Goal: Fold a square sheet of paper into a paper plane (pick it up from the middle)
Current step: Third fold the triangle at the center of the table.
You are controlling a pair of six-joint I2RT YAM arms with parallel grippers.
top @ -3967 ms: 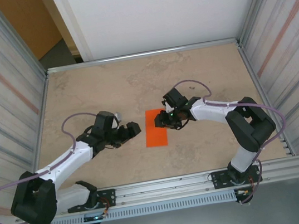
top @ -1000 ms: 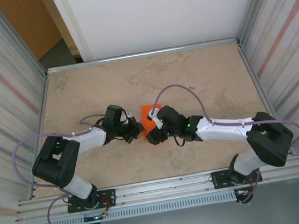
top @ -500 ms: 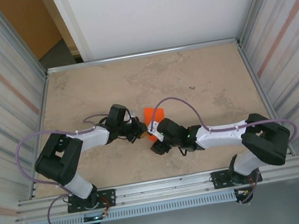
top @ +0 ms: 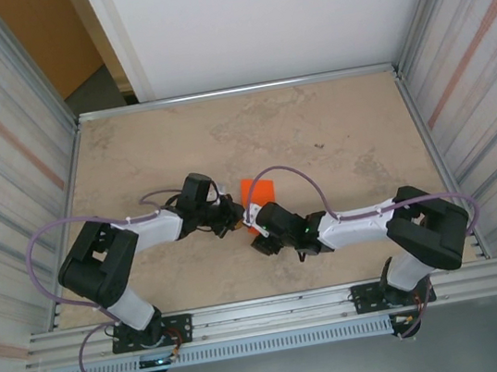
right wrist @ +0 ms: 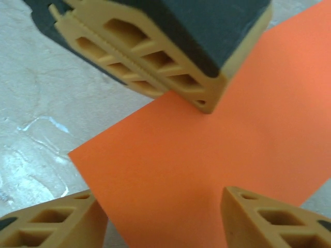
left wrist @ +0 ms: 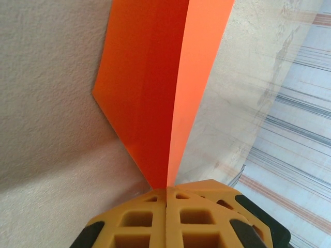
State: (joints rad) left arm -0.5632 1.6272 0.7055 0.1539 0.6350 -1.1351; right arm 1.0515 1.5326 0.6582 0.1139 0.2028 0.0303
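Note:
The square sheet of paper (top: 255,189) is bright orange and folded along one crease, and it lies mid-table between the two arms. My left gripper (top: 234,218) is shut on its near left edge. In the left wrist view the folded sheet (left wrist: 145,93) rises from between the closed yellow fingers (left wrist: 145,219). My right gripper (top: 257,232) is open at the sheet's near corner. In the right wrist view its fingertips (right wrist: 54,222) stand on either side of the orange sheet (right wrist: 207,160), with the left gripper's fingers (right wrist: 150,57) just above. The paper plane is not finished yet.
The beige table (top: 333,126) is boxed in by striped walls left and right and a white panel at the back. The right arm's purple cable (top: 289,172) loops over the paper area. A rail (top: 277,311) runs along the near edge.
Over the last second the right gripper slid nearer and left along the sheet to beside the left gripper, and its jaws narrowed. The left gripper has kept its grip.

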